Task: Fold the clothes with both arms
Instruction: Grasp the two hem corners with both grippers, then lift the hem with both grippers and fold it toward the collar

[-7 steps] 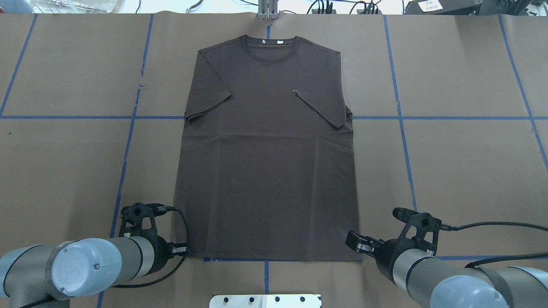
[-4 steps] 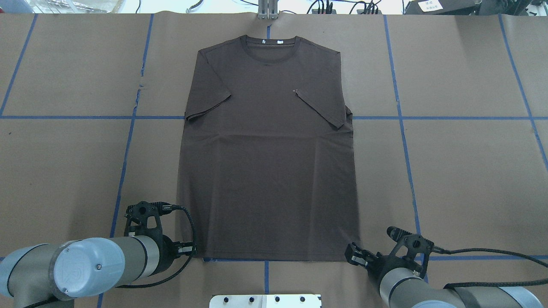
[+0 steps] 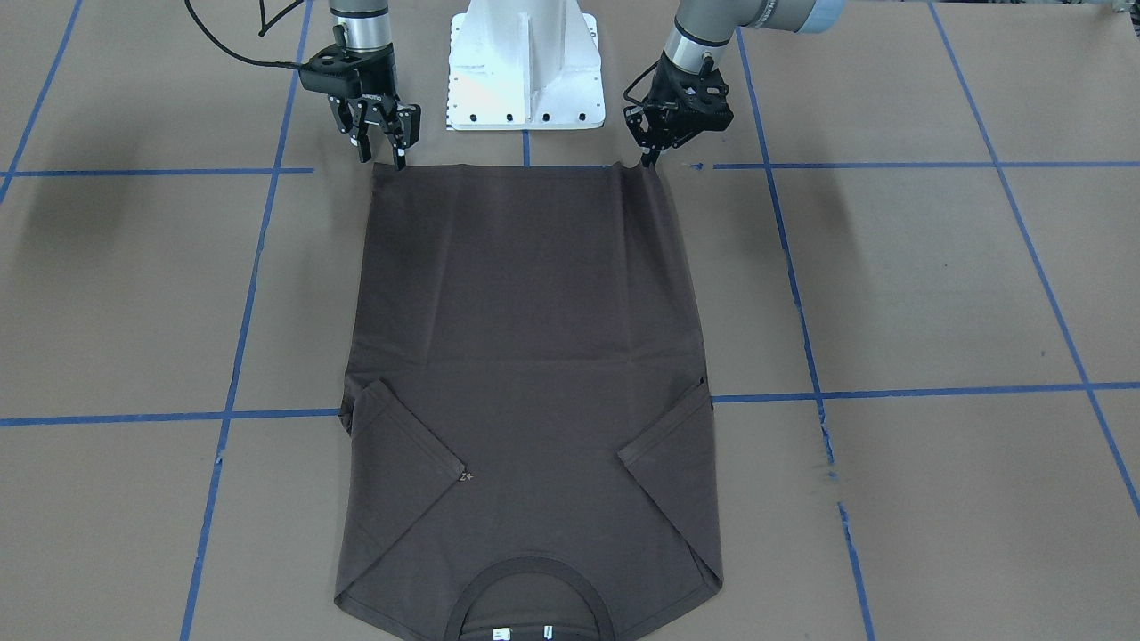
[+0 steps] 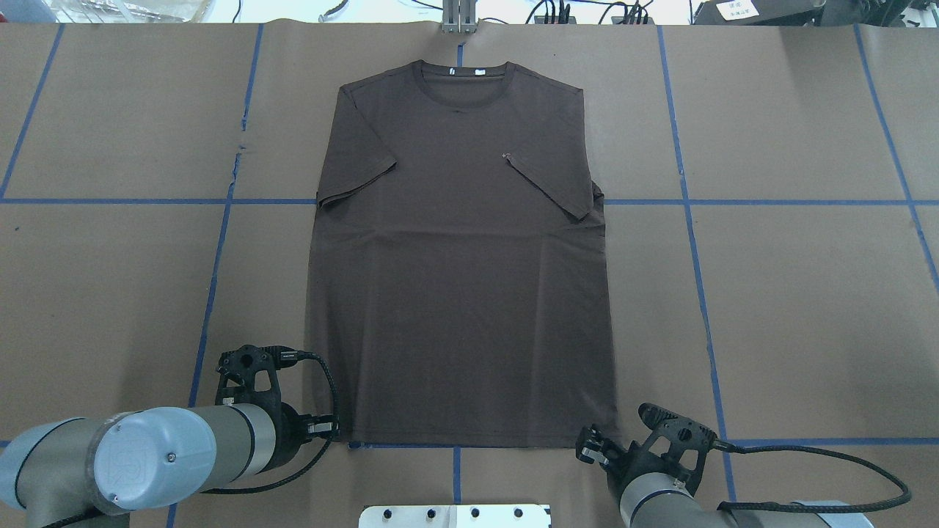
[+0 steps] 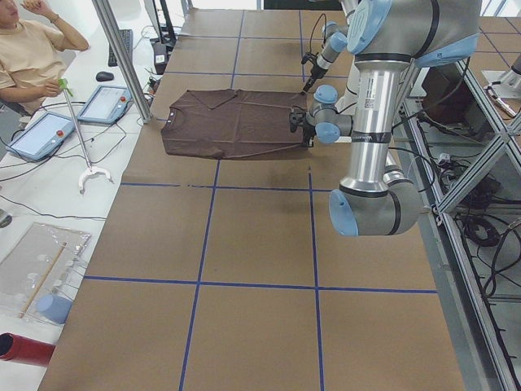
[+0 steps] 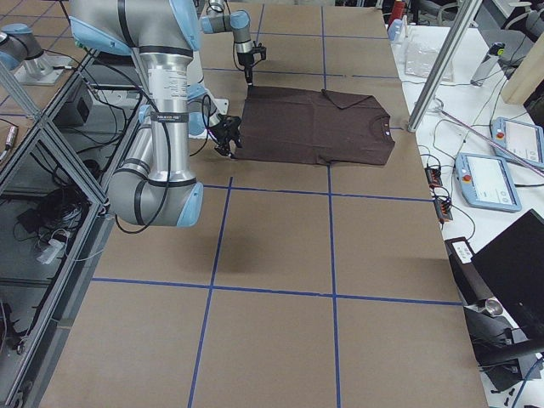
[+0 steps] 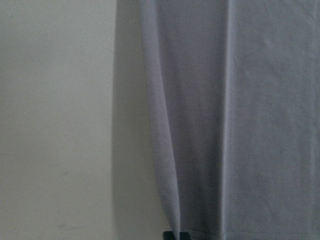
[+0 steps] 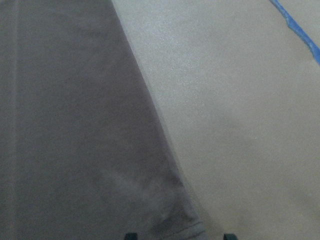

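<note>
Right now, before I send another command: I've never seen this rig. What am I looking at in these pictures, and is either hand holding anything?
The machine is a left arm and a right arm, both jointed, mounted on a white base at a paper-covered table marked with blue tape. One camera faces the robot from across the table, so its left arm shows on that picture's right. One looks over its shoulders, two look along the table from its ends, and two ride on the wrists. A dark brown T-shirt lies flat, sleeves folded in, collar away from the robot. The left hand looks shut on one corner of the near hem. The right hand is open, its fingers either side of the other corner, holding nothing.
</note>
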Controlling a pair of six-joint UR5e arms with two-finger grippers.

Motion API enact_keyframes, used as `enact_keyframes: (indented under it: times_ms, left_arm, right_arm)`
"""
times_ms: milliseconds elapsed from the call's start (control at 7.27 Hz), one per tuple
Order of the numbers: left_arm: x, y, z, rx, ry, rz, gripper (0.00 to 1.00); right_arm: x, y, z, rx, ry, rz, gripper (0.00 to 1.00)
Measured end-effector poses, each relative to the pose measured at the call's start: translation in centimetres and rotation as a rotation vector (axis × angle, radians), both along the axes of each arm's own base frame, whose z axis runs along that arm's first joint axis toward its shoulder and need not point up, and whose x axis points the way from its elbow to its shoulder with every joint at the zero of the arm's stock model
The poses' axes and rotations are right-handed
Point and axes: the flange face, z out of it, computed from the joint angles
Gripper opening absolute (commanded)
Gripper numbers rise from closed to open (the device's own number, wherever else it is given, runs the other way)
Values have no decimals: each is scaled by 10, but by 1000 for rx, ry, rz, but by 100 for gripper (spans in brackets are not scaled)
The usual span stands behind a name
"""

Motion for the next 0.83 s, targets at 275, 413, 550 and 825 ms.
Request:
enact_keyframes:
  times_ms: [275, 413, 550, 825]
  left_arm:
    - [0, 0, 1, 0, -1, 0, 0]
    - [0, 0, 1, 0, -2, 0, 0]
    - [0, 0, 1, 0, -3, 0, 0]
    - [0, 0, 2, 0, -3, 0, 0]
  right_arm:
    - [-3, 0, 3, 2, 9, 1, 12]
    - [-3, 0, 3, 3, 9, 1, 0]
    - [-3, 0, 3, 3, 9, 2, 0]
    - [-2, -1, 3, 6, 9, 5, 0]
